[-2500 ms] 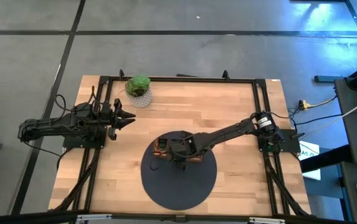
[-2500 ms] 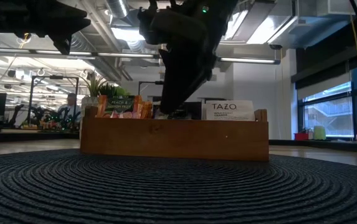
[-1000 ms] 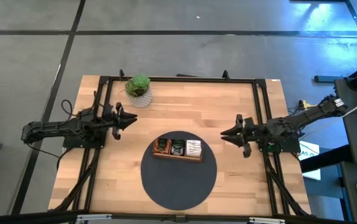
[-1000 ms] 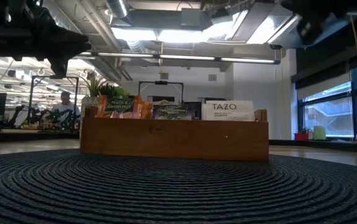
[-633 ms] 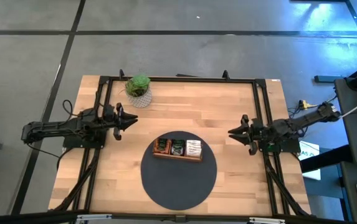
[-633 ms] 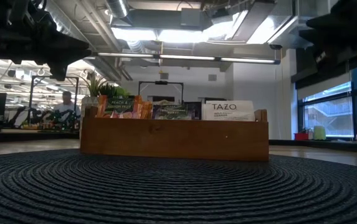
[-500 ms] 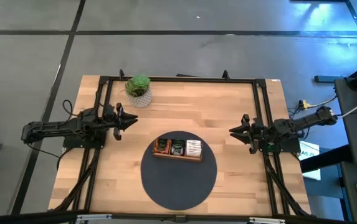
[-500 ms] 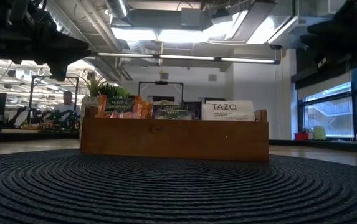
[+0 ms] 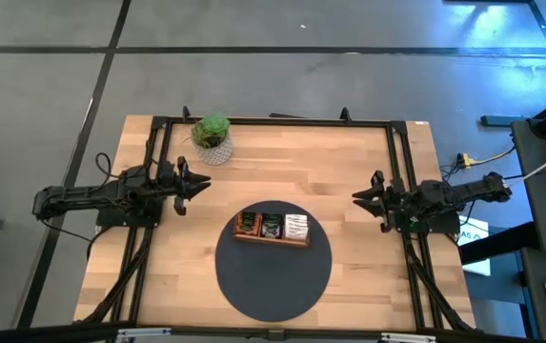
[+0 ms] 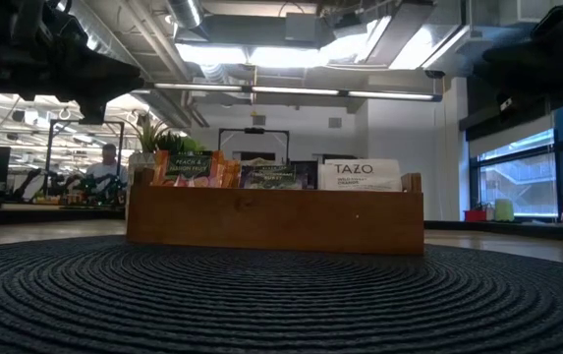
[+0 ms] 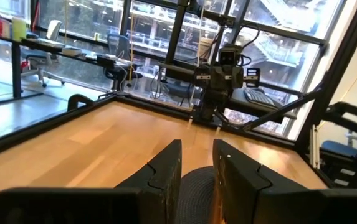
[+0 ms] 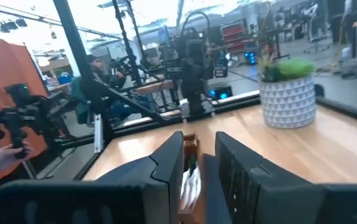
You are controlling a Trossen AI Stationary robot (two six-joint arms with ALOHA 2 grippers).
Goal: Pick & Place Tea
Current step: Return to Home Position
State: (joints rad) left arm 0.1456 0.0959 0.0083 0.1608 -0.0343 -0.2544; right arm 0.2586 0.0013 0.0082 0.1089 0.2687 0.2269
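Note:
The brown wooden tray (image 9: 271, 241) stands on a round dark mat (image 9: 273, 272) near the table's middle. Tea packets stand on edge in its three parts: orange ones (image 10: 191, 169) at the left, dark ones (image 10: 273, 176) in the middle, white ones (image 10: 362, 174) at the right. My left gripper (image 9: 202, 183) hovers near the table's left side, pointing toward the middle, open by a narrow gap (image 11: 197, 174) and empty. My right gripper (image 9: 355, 197) hovers near the right side, pointing at the tray (image 12: 190, 144), open by a narrow gap and empty.
A small green potted plant (image 9: 212, 133) stands at the far left of the table, also in the right wrist view (image 12: 287, 87). Black frame rails (image 9: 273, 121) run along the table's far, left and right edges. Bare wood lies between each gripper and the mat.
My right gripper has drawn back from the tray toward the table's right edge, its arm folding in over its base. The tea packets and tray have stayed as they were.

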